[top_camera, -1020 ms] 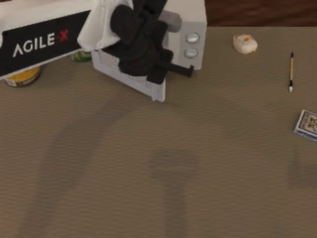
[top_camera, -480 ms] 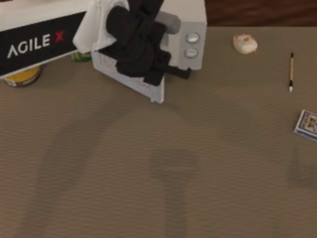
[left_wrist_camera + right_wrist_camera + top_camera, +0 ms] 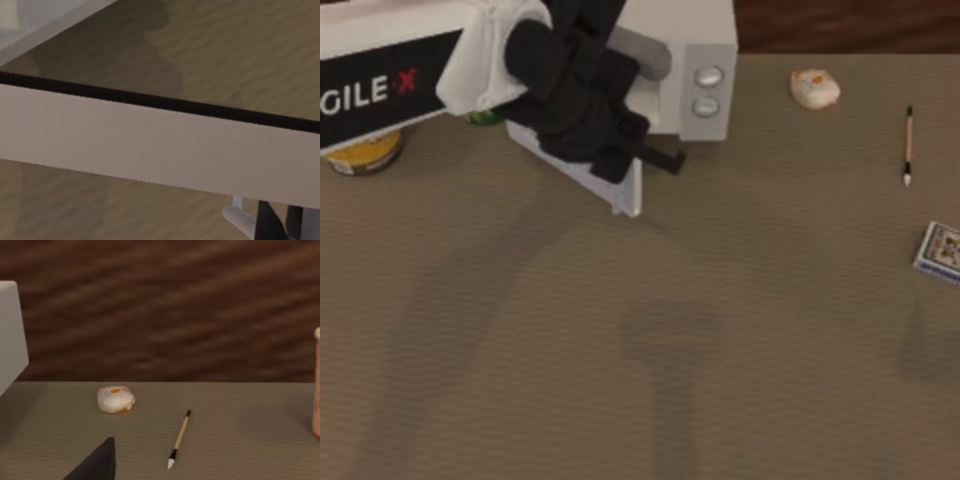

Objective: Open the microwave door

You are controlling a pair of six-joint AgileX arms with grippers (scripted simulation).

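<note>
Top view shows the left gripper — a black two-fingered hand on the white AgileX arm — reaching in from the table's left, its dark fingers lying across the free edge of the flat white microwave door. Whether they actually pinch that edge I cannot tell; the wrist bulk hides the grip. The door stands swung out at an angle from the boxy white microwave, its free end pointing toward the middle of the table, its hinge side hidden beneath the arm. The two round grey knobs sit just right of the fingers on the front panel.

From the left wrist, the door's pale edge fills the frame, with a dark strip along it and tan table behind.

Farther right lie a small white-and-orange lump, a thin brush and a blue patterned card box. A yellow tin sits at far left — half under the arm. The right gripper shows only as a dark corner in its own wrist view.
</note>
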